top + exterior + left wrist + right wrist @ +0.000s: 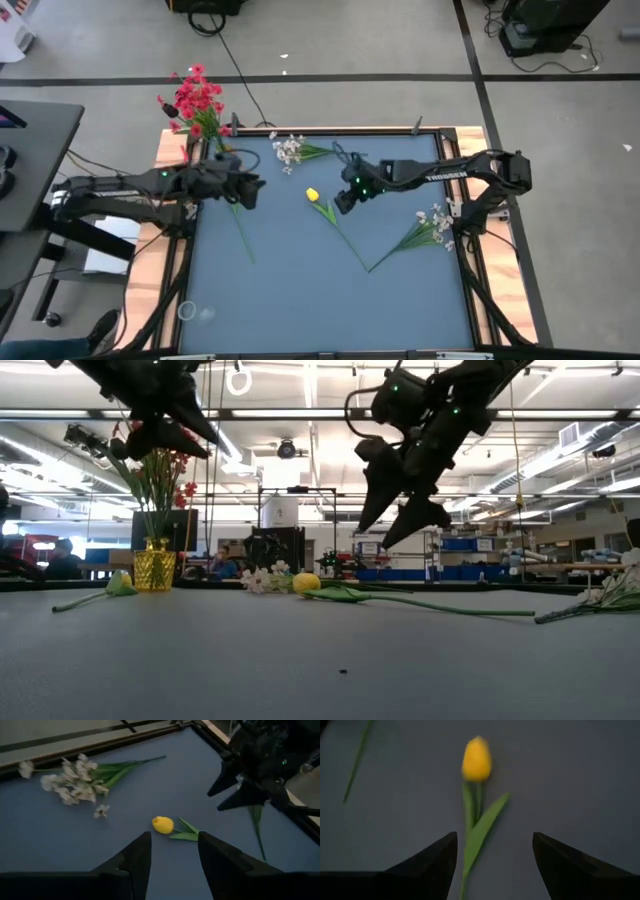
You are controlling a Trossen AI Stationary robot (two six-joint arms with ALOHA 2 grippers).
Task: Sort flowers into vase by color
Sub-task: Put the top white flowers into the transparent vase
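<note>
Above the yellow tulip (476, 759) we see the right gripper (343, 203) hanging partly open, and the left gripper (252, 189) open and empty. On the blue table (300, 290) lie white sprays (289, 152). Only the low view shows the yellow vase (154, 570) and shelves behind.

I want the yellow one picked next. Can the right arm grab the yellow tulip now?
Probably yes. The right tool hangs open just above the yellow tulip, its stem between the fingers, and nothing lies in the way.
</note>
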